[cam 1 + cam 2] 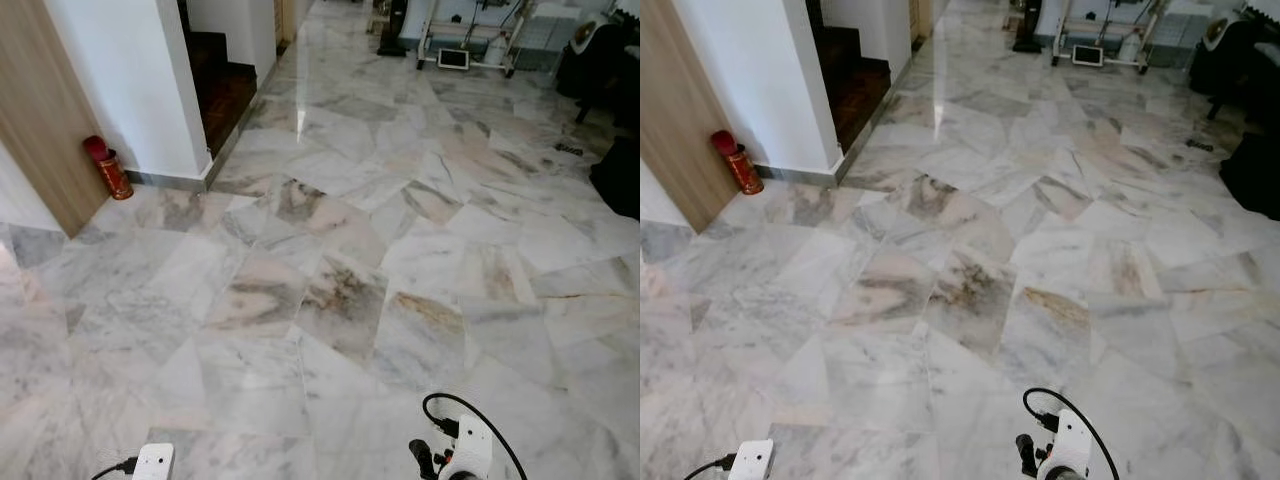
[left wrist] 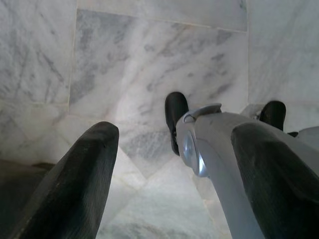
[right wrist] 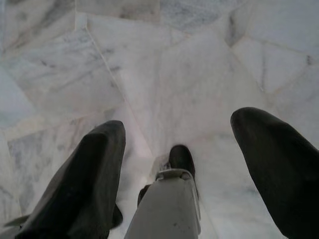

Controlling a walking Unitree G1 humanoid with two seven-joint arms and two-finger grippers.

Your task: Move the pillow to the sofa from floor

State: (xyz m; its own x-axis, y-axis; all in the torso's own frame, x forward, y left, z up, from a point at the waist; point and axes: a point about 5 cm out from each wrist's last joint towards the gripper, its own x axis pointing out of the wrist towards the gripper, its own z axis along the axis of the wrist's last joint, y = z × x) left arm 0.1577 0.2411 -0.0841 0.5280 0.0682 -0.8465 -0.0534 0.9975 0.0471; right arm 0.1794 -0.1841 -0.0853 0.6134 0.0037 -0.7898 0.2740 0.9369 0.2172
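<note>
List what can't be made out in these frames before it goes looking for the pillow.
- Doorway, head views: dark inside, contents unreadable.
- Dark furniture, head views: cut off by the right edge, type unclear.
- White frame with screen, head views: too small and cut by the top edge.
- Red canister: label too small.
- Left gripper, right gripper: open, empty, arms hanging over the marble floor.

The floor (image 1: pixel 330 290) is polished marble, laid in irregular angled slabs of white and grey with brown and pinkish veins. It is glossy, with a bright streak of reflected light far beyond the red canister (image 1: pixel 108 168). A dark bulky shape (image 1: pixel 618 175) stands well apart from that canister; whether it is the sofa cannot be told.
</note>
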